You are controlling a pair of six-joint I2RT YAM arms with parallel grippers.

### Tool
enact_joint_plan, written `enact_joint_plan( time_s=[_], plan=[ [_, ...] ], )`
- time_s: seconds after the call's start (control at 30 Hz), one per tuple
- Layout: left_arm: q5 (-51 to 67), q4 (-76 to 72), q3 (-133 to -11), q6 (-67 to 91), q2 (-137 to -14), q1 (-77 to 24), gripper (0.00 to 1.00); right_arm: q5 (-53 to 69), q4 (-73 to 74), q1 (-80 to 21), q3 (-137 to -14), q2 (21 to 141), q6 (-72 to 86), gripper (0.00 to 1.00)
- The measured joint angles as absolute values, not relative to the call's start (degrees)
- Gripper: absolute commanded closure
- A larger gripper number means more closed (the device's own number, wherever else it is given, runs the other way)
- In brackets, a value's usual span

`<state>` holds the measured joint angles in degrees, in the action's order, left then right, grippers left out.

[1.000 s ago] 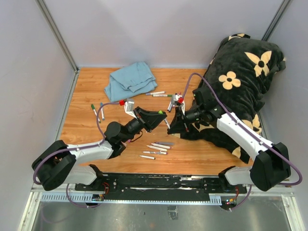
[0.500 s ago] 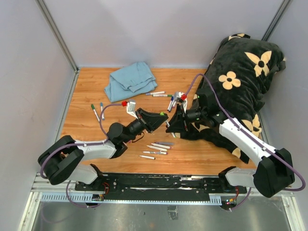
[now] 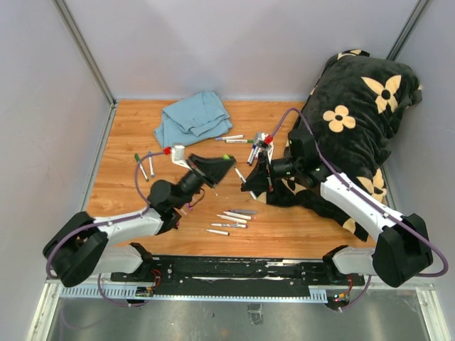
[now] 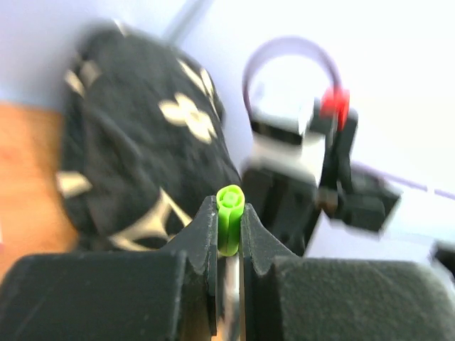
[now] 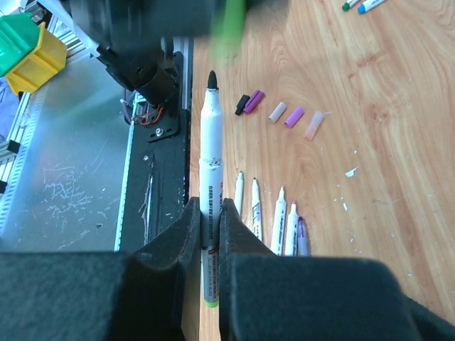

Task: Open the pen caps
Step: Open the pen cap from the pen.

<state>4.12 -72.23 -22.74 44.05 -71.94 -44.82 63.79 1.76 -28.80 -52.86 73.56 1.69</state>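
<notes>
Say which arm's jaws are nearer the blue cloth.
Left. The left jaws, shut on a green cap, hang just near-right of the blue cloth; the right jaws, gripping a marker, are farther off to its right.

Lime-green cap (image 4: 229, 219); black pillow (image 3: 359, 82), cream flower pattern; light-blue cloth (image 3: 190, 121); wood-grain table (image 3: 124, 195).

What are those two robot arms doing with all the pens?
They are pulling caps off markers. The left tool is pinching a green cap, and the right tool is gripping a white marker whose black tip is bare. Cap and marker are apart, so this one is open. Some bare markers and loose caps already lie on the wooden table.
</notes>
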Motion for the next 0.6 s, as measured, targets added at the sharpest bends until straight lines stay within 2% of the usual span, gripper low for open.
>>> enact_joint_plan(
  time_s=[0.2,0.37,0.6],
  plan=[
    [-3.86,-71.05,-27.51,45.71,-63.79,-32.49,1.0,64.31,2.61,-29.76,-52.6,74.96,1.67,0.99],
    [-4.43,-67.13,-29.95,46.35,-59.94,-30.11,1.0,62.98,6.44,-30.68,-53.06,75.26,-2.33,0.98],
    [-4.05,-56.07,-17.56,47.24,-45.06,-30.06,1.0,56.71,19.03,-30.15,-57.87,75.2,-16.49,0.93]
  ],
)
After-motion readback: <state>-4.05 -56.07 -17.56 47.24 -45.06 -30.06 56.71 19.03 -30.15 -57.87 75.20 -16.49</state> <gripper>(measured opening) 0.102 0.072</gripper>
